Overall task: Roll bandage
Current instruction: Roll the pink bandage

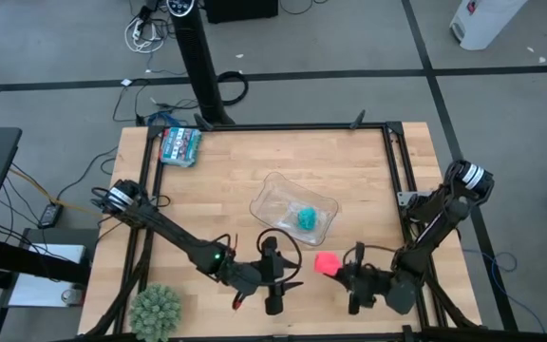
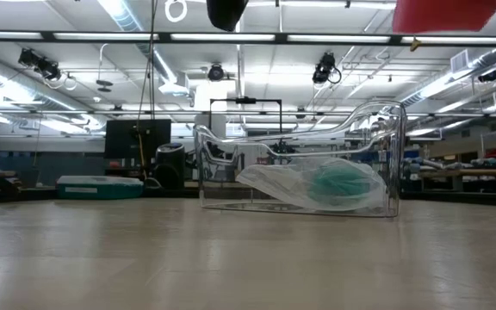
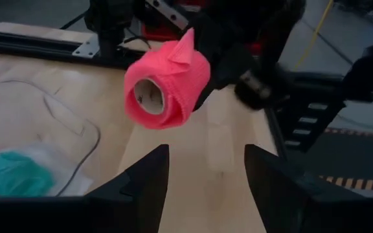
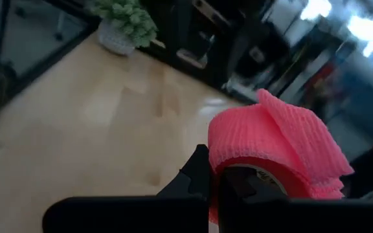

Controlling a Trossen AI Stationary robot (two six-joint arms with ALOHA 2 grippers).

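The bandage [image 3: 167, 87] is a chunky bright pink roll with a hollow core, held above the table's near part by my right gripper [image 1: 340, 272], which is shut on it. The high view shows the bandage [image 1: 327, 262] just left of that gripper. A loose pointed flap [image 3: 185, 48] sticks up from the roll. My left gripper [image 3: 206, 171] is open and faces the roll's open core from the left, a short way off and touching nothing. In the low view, the bandage's pink underside [image 2: 446, 13] shows at the top edge. My right gripper holds the roll at the end turned toward its own wrist, by the rim of the core [image 4: 238, 169]. Its fingers [image 4: 199, 173] cover the place of contact, so the kind of hold cannot be told. The roll is lifted clear of the table, its core lying about level.
A clear plastic tray [image 1: 266, 199] near the table's middle holds a teal roll [image 1: 307, 218] in a plastic wrap. A teal packet [image 1: 180, 145] lies at the far left corner. A small green plant [image 1: 155, 309] stands at the near left corner. A black frame rail [image 1: 402, 171] borders the table.
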